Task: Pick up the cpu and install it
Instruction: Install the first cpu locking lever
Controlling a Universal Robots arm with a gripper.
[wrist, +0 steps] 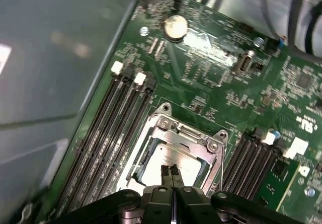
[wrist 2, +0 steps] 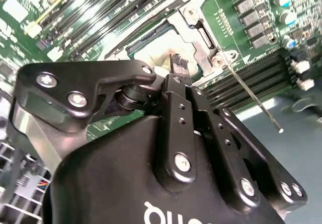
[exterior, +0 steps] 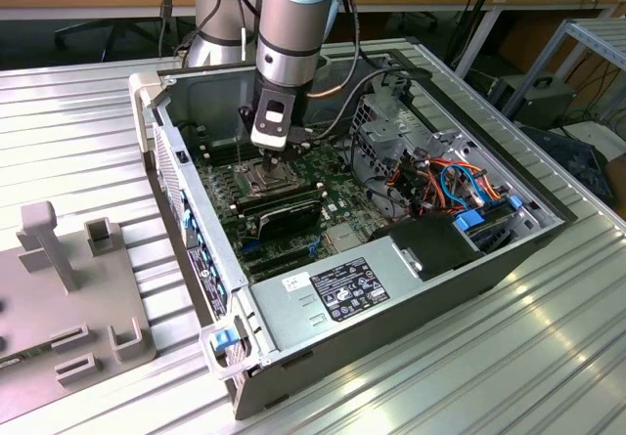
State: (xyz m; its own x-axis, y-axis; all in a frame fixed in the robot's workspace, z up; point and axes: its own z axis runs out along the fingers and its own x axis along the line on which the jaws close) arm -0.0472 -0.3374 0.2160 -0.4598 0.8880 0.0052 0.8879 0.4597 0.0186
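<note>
Two fingers (wrist: 165, 171) of my gripper (wrist: 170, 171) are pressed together, nothing between them. The cpu (wrist: 151, 158) lies flat in the socket frame (wrist: 214, 146), mid-motherboard (wrist: 211, 83) between the memory slots (wrist: 126, 118), directly beneath the tips, I judge.

The exterior view looks down from high up, a bit far off, at the whole open computer case (exterior: 210, 98). Both wrist views look down from very close, past the gripper (wrist: 170, 171), at the green board (wrist: 211, 83). Both share the metal socket frame (wrist: 215, 146).
</note>
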